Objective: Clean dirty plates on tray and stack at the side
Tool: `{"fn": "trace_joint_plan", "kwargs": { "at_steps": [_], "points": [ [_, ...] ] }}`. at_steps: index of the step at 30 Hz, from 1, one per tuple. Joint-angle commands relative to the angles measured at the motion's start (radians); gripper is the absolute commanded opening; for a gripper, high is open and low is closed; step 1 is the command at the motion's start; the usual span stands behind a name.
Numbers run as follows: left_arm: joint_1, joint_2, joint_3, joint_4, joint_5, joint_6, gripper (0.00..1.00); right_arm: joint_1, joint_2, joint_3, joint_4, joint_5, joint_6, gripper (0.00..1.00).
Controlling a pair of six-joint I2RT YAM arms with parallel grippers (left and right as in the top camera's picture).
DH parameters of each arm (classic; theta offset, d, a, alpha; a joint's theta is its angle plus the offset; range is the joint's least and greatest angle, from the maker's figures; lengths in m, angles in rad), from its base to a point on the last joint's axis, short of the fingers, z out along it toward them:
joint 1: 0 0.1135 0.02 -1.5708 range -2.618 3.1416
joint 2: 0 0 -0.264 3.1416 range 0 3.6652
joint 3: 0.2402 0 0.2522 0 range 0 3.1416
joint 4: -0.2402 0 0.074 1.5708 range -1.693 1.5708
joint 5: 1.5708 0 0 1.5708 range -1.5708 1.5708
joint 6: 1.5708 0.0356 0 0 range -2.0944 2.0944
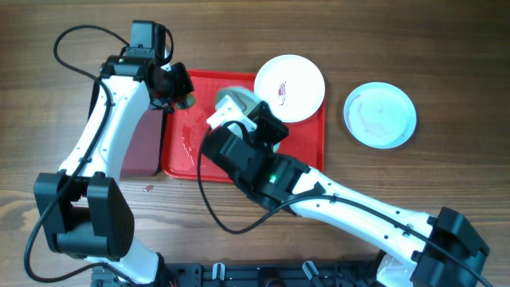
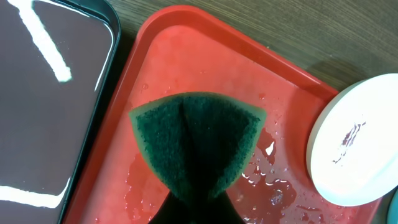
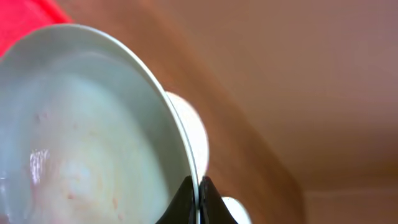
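My right gripper [image 3: 199, 200] pinches a round white plate [image 3: 81, 143] (faint red specks inside) by its rim over the big red plastic tray [image 2: 186, 43], my left gripper [image 1: 180, 89] squeezes a green sponge [image 2: 198, 140], and I think the right one must now carry its plate to the one on the table.

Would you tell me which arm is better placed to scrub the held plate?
Left: the left gripper holds the green sponge above the red tray, while the right gripper grips the plate by its rim.

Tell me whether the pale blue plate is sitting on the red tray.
No, the pale blue plate lies on the wooden table, beside the red tray and apart from it.
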Motion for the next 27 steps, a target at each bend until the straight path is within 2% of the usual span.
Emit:
{"fn": "trace_joint_plan", "kwargs": {
  "at_steps": [1, 4, 6, 8, 11, 13, 16, 21, 24, 27],
  "points": [
    [0.003, 0.010, -0.005, 0.000, -0.013, 0.015, 0.04, -0.039, -0.026, -0.004, -0.016, -0.100, 0.106, 0.04],
    [0.003, 0.010, -0.005, 0.000, -0.013, 0.015, 0.04, -0.102, -0.073, -0.004, -0.054, -0.310, 0.209, 0.04],
    [0.003, 0.010, -0.005, 0.000, -0.013, 0.015, 0.04, -0.176, -0.124, -0.004, -0.089, -0.481, 0.335, 0.04],
    [0.003, 0.010, -0.005, 0.000, -0.013, 0.015, 0.04, -0.265, -0.169, -0.004, -0.122, -0.643, 0.400, 0.04],
    [0.003, 0.010, -0.005, 0.000, -0.013, 0.016, 0.04, -0.534, -0.232, -0.004, -0.190, -0.922, 0.454, 0.04],
    [0.003, 0.010, -0.005, 0.000, -0.013, 0.015, 0.04, -0.678, -0.238, -0.004, -0.225, -1.000, 0.481, 0.05],
    [0.003, 0.010, -0.005, 0.000, -0.013, 0.015, 0.04, -0.902, -0.226, -0.005, -0.270, -1.064, 0.534, 0.04],
    [0.003, 0.010, -0.005, 0.000, -0.013, 0.015, 0.04, -1.181, -0.151, -0.005, -0.289, -1.066, 0.605, 0.04],
    [0.003, 0.010, -0.005, 0.000, -0.013, 0.015, 0.04, -1.306, -0.060, -0.005, -0.303, -1.066, 0.605, 0.04],
    [0.003, 0.010, -0.005, 0.000, -0.013, 0.015, 0.04, -1.350, 0.008, -0.005, -0.304, -1.066, 0.605, 0.04]
  ]
}}
